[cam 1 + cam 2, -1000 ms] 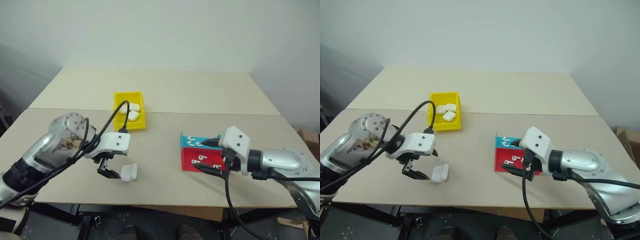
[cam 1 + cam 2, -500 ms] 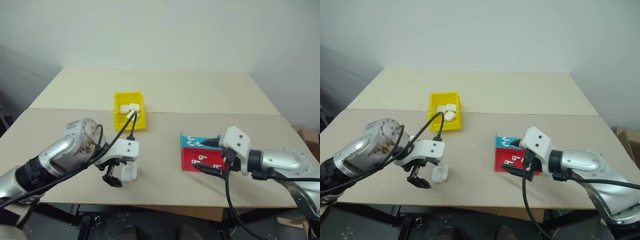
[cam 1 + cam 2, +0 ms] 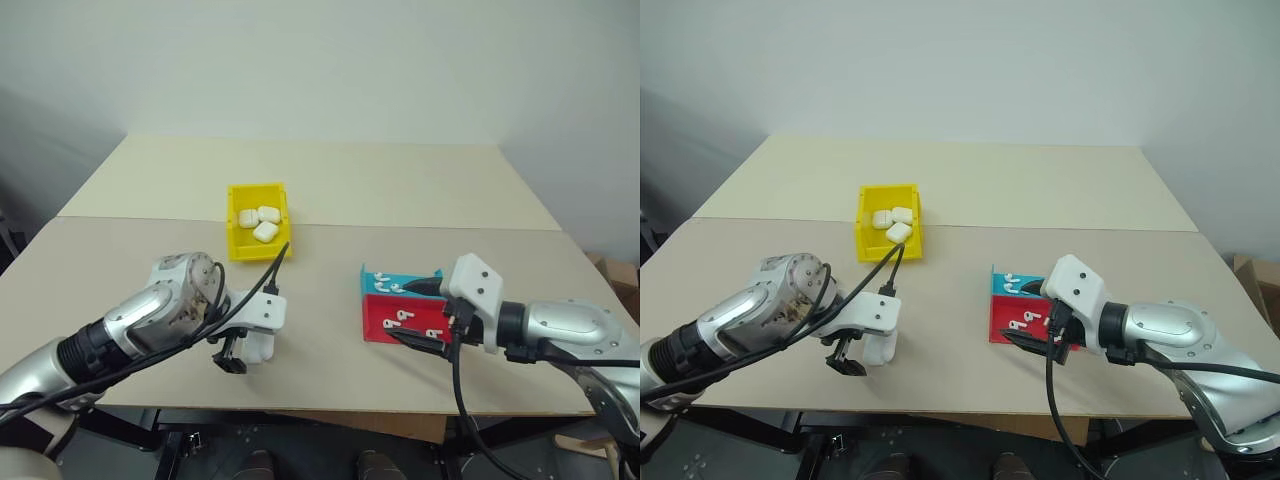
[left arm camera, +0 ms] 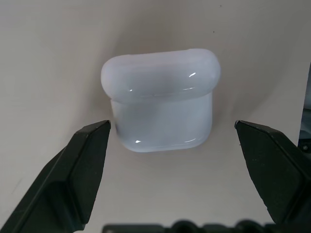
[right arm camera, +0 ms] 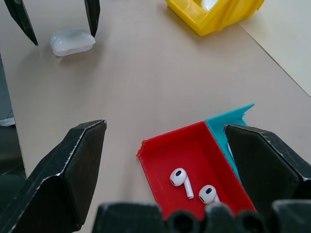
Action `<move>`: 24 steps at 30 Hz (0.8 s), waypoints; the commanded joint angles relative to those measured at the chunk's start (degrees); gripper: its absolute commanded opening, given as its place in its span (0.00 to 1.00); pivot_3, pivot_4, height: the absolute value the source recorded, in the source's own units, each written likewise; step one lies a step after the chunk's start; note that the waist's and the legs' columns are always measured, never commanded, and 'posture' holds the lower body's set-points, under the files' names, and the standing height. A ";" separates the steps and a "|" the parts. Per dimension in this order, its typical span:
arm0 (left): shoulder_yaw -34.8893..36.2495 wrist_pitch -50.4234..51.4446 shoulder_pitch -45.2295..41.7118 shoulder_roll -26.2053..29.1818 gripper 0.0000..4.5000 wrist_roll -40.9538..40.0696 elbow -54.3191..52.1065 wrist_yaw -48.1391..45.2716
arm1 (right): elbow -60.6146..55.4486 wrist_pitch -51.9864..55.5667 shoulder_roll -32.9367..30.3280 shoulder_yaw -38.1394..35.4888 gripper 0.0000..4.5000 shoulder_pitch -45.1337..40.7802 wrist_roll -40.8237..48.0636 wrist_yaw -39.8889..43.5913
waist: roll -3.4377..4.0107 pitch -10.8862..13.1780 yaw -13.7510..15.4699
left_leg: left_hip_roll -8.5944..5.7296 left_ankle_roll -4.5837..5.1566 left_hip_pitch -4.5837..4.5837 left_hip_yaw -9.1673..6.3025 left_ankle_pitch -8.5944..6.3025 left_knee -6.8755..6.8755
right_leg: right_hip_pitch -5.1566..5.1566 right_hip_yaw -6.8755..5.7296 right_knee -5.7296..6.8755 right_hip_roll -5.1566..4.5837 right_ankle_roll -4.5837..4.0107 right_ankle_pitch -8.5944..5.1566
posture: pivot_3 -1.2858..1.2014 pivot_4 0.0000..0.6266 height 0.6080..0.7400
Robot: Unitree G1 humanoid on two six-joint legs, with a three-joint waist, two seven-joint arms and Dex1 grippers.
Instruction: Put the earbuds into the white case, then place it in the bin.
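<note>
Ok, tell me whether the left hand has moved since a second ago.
Yes. The left hand has shifted toward the white case on the table and now straddles it, open; the yellow bin stayed put.

Silver arms, white wrists, blk cables, fingers (image 4: 73,179)

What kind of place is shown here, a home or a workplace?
Probably a robot test room, not a home: a bare beige table against a plain white wall, with only a small yellow bin and red tray of earbuds.
</note>
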 commanded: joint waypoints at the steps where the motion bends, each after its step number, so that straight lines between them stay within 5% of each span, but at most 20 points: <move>1: 1.58 0.41 0.18 -1.06 0.91 0.19 -0.26 0.59 | -1.92 -0.46 -0.37 -2.33 1.00 -0.06 0.59 -0.23 | 0.00 0.00 0.00 | 0.00 0.00 0.00 0.00 0.00 0.00 | 0.00 0.00 0.00 0.00 0.00 0.00 | 0.52 0.24 1.00; 6: 1.94 0.11 0.81 -0.89 0.61 0.57 -0.27 0.80 | -1.85 -0.51 -0.61 -2.36 1.00 -0.18 0.70 0.01 | 0.00 0.00 -0.12 | 0.00 0.00 0.00 0.00 0.00 0.00 | 0.00 0.00 0.00 0.00 0.00 0.00 | 0.52 0.24 1.00; 14: 14.23 -5.57 7.25 -0.30 0.61 -6.54 -0.23 3.99 | -1.60 -0.65 -0.43 -2.16 1.00 -0.45 0.53 -0.12 | 0.00 0.00 -0.20 | 0.01 0.00 0.01 -0.01 0.00 0.00 | -0.01 0.01 0.01 0.00 0.00 0.00 | 0.52 0.24 1.00; 18: 33.80 -11.59 10.89 -9.80 0.61 -20.08 3.62 10.70 | -1.00 -1.16 0.14 -2.41 1.00 -0.54 0.11 -0.69 | -0.01 0.00 0.26 | 0.02 0.00 0.00 -0.02 0.00 0.07 | 0.01 -0.04 0.03 -0.02 0.00 0.00 | 0.52 0.24 1.00; 24: 42.49 1.28 6.95 -19.79 0.61 -28.77 1.86 21.70 | -0.50 -1.48 0.90 -3.46 1.00 -0.61 0.75 -0.87 | 0.06 -0.04 0.11 | 0.00 0.01 -0.02 -0.10 0.00 0.22 | 0.13 -0.11 0.01 -0.02 0.06 0.04 | 0.52 0.24 1.00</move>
